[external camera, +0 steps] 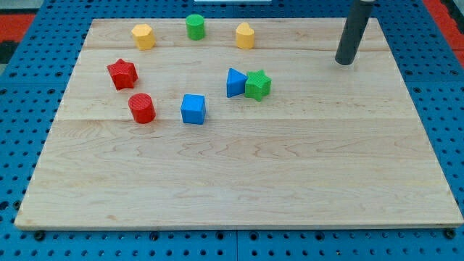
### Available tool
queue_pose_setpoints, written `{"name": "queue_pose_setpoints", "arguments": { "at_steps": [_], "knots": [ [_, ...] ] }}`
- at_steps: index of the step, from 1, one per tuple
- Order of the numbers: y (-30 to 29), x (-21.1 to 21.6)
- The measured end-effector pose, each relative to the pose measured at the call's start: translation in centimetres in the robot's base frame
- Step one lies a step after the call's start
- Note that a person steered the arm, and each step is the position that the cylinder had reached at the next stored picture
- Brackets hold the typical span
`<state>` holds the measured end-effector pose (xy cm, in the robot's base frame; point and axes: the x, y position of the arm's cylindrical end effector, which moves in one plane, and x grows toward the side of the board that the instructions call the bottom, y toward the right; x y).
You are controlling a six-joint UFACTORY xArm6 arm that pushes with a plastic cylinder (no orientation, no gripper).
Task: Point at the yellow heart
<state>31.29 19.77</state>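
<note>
Pale wooden tabletop (239, 181) lying on blue pegboard (22, 87). Our dark rod (354, 29) standing at view's top right, my tip (344, 62) touching tabletop, well apart from all blocks. No gripper on us; nothing being held. Yellow heart block (245, 35) sitting near top edge, left of my tip. Green cylinder (195, 27) and yellow hexagon (143, 36) lying further left. Blue triangular block (235, 82) touching green star (257, 85) mid-board. Blue cube (193, 109), red cylinder (142, 108), red star (122, 73) sitting left.

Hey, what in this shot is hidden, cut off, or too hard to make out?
- Rod above my tip: cut off by the view's top edge.
- Blue triangular block: its right side hidden by the touching green star.
- Yellow heart: shape hard to confirm from the yellow hexagon; both small.
</note>
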Motion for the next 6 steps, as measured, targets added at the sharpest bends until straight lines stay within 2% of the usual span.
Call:
{"name": "queue_pose_setpoints", "arguments": {
  "at_steps": [1, 2, 3, 4, 6],
  "knots": [
    [0.0, 0.1],
    [-0.2, -1.8],
    [-1.2, -7.5],
    [-5.2, -9.5],
    [-15.7, -6.8]
  ]
}}
